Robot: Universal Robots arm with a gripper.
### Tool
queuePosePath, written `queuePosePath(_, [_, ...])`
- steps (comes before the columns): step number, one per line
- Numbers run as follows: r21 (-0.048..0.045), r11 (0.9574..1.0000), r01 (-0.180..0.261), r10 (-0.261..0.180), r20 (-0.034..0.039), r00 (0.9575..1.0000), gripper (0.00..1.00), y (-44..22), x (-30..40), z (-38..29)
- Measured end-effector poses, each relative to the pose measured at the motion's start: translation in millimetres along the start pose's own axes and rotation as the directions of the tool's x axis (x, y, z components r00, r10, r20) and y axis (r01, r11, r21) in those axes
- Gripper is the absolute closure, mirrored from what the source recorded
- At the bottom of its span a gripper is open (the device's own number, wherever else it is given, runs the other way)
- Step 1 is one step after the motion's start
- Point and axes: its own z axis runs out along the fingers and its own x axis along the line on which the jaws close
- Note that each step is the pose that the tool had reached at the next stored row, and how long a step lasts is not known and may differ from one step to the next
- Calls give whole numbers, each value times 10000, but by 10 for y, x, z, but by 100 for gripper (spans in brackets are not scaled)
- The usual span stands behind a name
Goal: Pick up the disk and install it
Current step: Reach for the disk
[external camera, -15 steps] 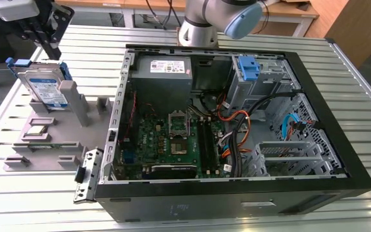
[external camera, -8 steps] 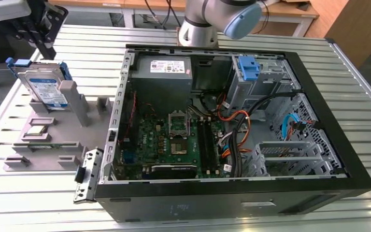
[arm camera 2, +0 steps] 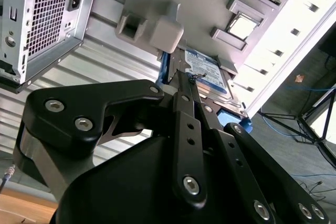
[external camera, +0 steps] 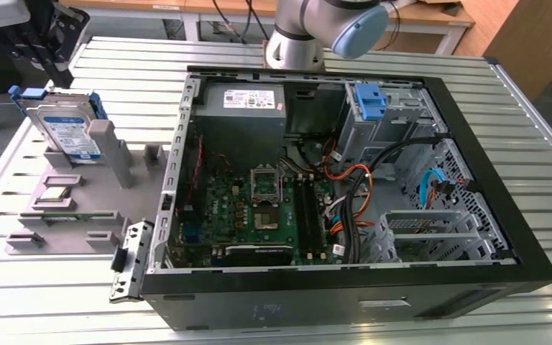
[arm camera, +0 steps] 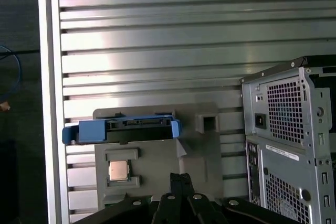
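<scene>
at the exterior view's left, a grey holder block [external camera: 84,198] is being carried by the slatted metal tabletop [external camera: 535,144]. the disk [external camera: 65,129] is being kept upright on edge in a slot of that block, with its blue-and-white label being turned toward the camera and its blue carrier being seen around the rim. a small square chip [external camera: 55,194] is being cradled in a pocket of the block, nearer the camera than the disk. to the right of the block, an open computer case [external camera: 353,305] is being rested on its side on the tabletop, with a green board [external camera: 256,208], a grey power supply [external camera: 242,108] and a blue bracket [external camera: 370,100] being exposed inside. beyond the case, the arm's base [external camera: 300,36] is being seen.

in both wrist views the hand [arm camera 2: 182,76] [arm camera: 181,178] is being held over the block, near the disk [arm camera 2: 207,72] [arm camera: 123,129]. its fingers are being pressed together, narrow, with nothing being gripped between them. whether the disk is being touched cannot be told.
</scene>
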Motion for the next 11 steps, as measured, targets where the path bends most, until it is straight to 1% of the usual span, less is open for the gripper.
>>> queuePosePath(4, [0, 10000, -13, 13, 1, 10000, 90, 1, 48, 3])
queuePosePath(11, [0, 10000, -14, 14, 1, 10000, 90, 1, 58, 5])
